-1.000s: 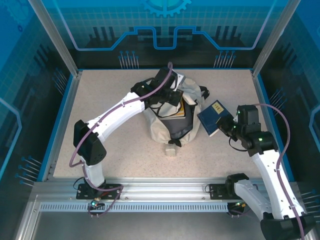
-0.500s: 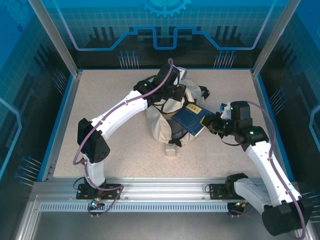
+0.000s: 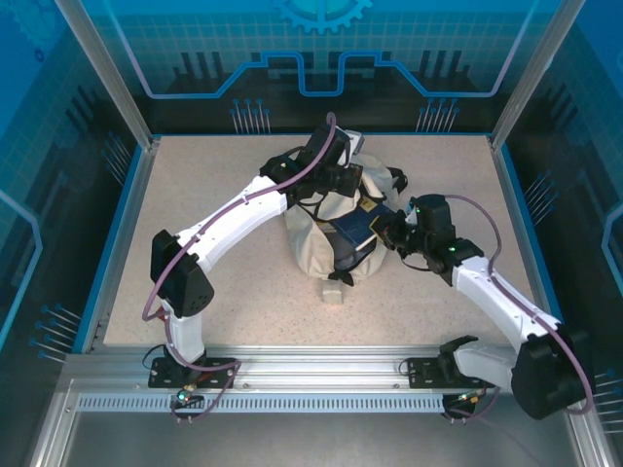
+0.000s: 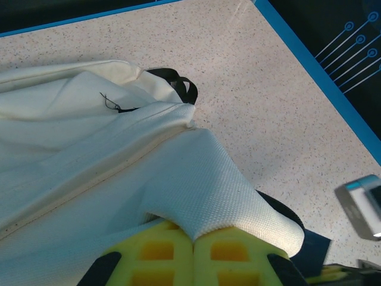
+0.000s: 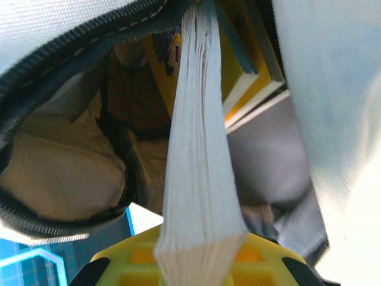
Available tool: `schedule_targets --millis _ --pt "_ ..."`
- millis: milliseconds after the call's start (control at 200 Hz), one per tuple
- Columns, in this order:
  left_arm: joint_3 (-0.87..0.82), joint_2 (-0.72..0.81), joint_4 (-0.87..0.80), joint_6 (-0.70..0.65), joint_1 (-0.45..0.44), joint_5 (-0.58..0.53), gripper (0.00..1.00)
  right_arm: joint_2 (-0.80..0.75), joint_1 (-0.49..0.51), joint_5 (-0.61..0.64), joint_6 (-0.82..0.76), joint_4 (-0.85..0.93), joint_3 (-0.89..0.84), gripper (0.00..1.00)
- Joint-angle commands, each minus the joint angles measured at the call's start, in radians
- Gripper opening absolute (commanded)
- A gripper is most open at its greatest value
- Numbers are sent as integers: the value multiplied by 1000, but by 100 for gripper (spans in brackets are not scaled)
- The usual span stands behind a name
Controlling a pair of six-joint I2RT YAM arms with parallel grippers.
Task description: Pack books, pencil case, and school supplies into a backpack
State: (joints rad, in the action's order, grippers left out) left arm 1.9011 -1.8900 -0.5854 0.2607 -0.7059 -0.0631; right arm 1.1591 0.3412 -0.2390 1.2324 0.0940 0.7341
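Observation:
The cream backpack (image 3: 321, 243) stands mid-table with its mouth facing right. My left gripper (image 3: 345, 183) is shut on a fold of its top fabric (image 4: 196, 185), which is pinched between the yellow fingers (image 4: 155, 256) and held up. My right gripper (image 3: 387, 231) is shut on the dark navy book (image 3: 352, 232), whose far end sits inside the backpack's mouth. In the right wrist view the book's white page edge (image 5: 199, 149) runs from my gripper (image 5: 199, 265) into the opening, past the black zip (image 5: 59, 59). Yellow books (image 5: 238, 65) lie inside.
The backpack's small beige tag (image 3: 333, 292) lies on the speckled table (image 3: 195, 175) just in front of it. A black strap loop (image 4: 181, 86) pokes out behind the fabric. Blue rails and glass walls border the table (image 4: 309, 59).
My right arm has swung left and carried the navy book from the table's right side into the backpack's mouth. The left gripper shifted slightly at first and has kept hold of the fabric.

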Motion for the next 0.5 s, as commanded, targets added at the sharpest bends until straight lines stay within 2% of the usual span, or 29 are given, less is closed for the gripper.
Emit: schedule_targets --millis 0,170,250,305,400,495 --pt "27 44 84 21 -4 20 0 87 68 133 54 -189 6 8" --pt "11 61 74 24 -1 4 0 243 133 254 127 -346 -4 11" --pt "-6 73 80 33 2 1 0 309 148 297 155 -380 15 17" --pt "-20 84 87 38 6 1 0 353 157 319 182 -405 27 26" --pt "-46 107 106 40 9 2 0 428 160 329 206 -438 64 37" --pt "-55 118 105 42 11 2 0 521 152 255 200 -494 135 37"
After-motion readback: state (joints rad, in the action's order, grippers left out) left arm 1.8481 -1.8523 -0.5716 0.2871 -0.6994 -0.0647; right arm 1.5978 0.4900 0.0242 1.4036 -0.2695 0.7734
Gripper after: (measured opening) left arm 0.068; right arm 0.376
